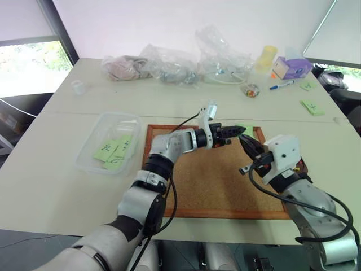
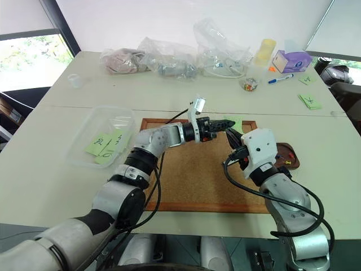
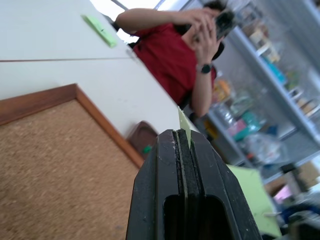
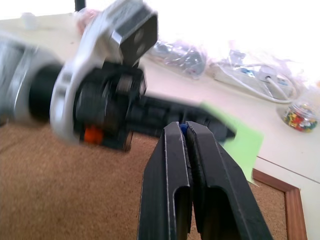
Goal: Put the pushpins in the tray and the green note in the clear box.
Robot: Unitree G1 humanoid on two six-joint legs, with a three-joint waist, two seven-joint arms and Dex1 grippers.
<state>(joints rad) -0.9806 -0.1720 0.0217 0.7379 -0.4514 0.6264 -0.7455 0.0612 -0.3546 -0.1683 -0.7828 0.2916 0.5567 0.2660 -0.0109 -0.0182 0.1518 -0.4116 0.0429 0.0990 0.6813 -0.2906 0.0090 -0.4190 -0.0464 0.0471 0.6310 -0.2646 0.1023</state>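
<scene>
Left gripper (image 2: 230, 122) reaching across cork board (image 2: 192, 175), closed on green note (image 2: 236, 123) at far edge. Right gripper (image 2: 230, 134) just beside it. Brown tray (image 2: 289, 156) right of board.

Your right end effector (image 1: 246, 141) hides most of the tray (image 2: 289, 155); its pushpins (image 2: 287, 162) are too small to count.

cork board (image 1: 214, 180) mid-table | plastic bags (image 1: 169, 65) far edge | marker (image 1: 281, 86) | person (image 3: 170, 55) beyond
</scene>
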